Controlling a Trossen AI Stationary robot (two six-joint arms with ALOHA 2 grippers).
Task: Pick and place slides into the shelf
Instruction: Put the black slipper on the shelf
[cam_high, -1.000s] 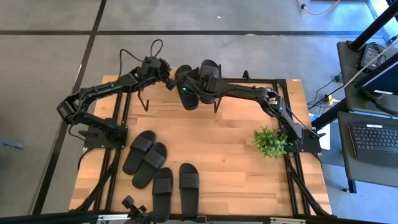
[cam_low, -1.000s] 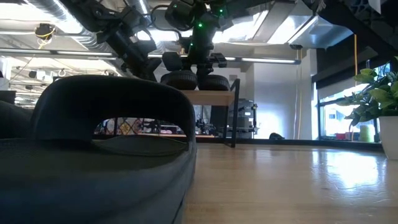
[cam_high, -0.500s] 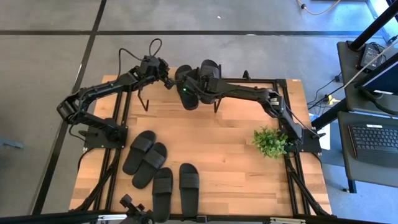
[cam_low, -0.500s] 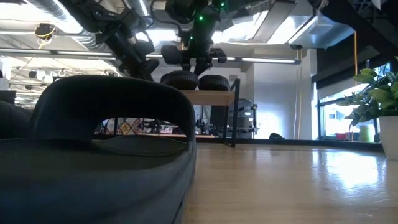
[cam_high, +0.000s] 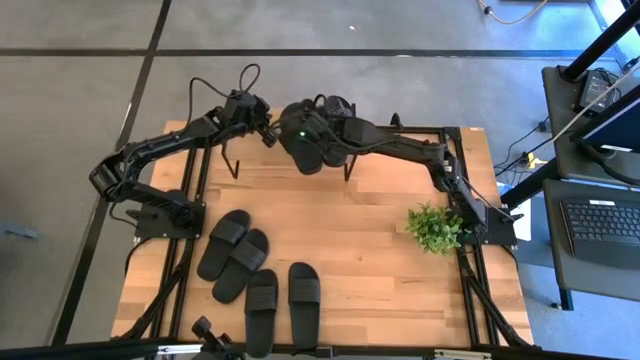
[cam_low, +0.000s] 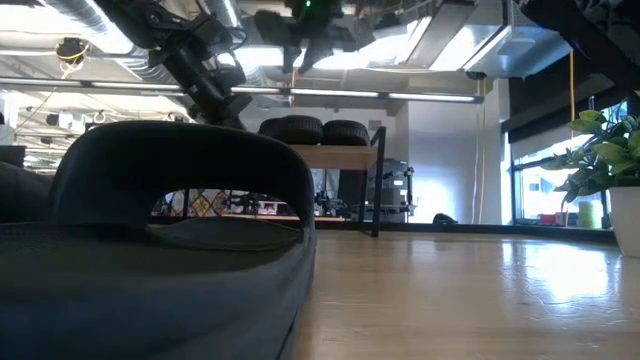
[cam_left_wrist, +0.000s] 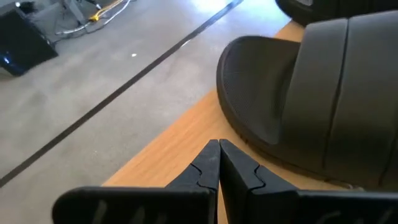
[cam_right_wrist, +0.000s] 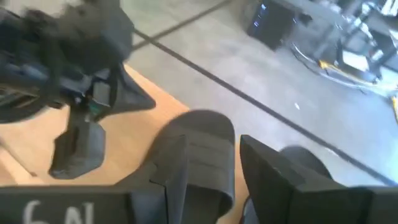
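1. Wooden table (cam_high: 370, 240) carried your four loose slides (cam_high: 258, 270) near its front edge, with a small plant (cam_high: 434, 228) toward the right.
2. Your shelf (cam_low: 335, 156) stood at the back, two slides (cam_low: 318, 131) side by side on top.
3. Your left gripper (cam_left_wrist: 219, 163) sat pinched shut, empty, on the shelf top just beside one slide.
4. Your right gripper (cam_right_wrist: 236, 180) hung above that pair, fingers parted, gripping nothing.
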